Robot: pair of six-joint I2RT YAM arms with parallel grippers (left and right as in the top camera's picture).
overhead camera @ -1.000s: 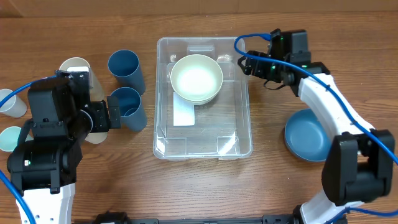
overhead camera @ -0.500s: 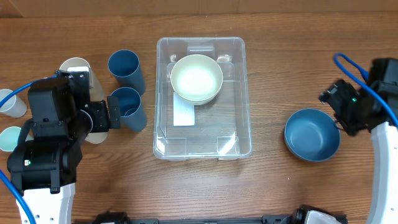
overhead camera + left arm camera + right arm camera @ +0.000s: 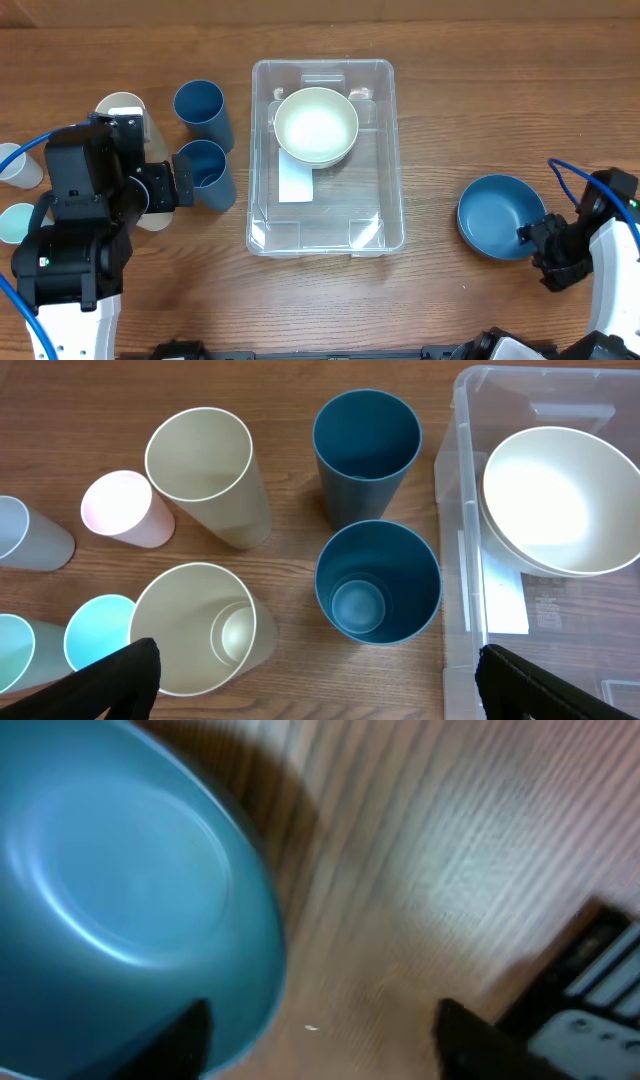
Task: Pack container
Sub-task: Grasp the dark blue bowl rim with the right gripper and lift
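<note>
The clear container (image 3: 388,205) lies mid-table with a cream bowl (image 3: 316,125) in its far half and a white label on its floor. The left wrist view has its wall (image 3: 458,550) and the cream bowl (image 3: 560,500) at the right. A blue bowl (image 3: 500,215) sits on the table to the container's right. My right gripper (image 3: 535,242) is at that bowl's front right edge. In the blurred right wrist view the blue bowl (image 3: 120,900) fills the left side. There the right gripper (image 3: 325,1040) is open, one finger over the rim, one over bare wood. My left gripper (image 3: 320,695) hangs open over the cups, holding nothing.
Left of the container stand two tall blue cups (image 3: 203,115) (image 3: 205,175) and cream cups (image 3: 125,108). Small pale cups (image 3: 15,165) sit at the left edge. In the left wrist view the round floor shows inside the near blue cup (image 3: 378,585).
My right arm swung from the container's far right corner out to the right and down to the blue bowl's front edge. The left arm and all the cups stayed put.
</note>
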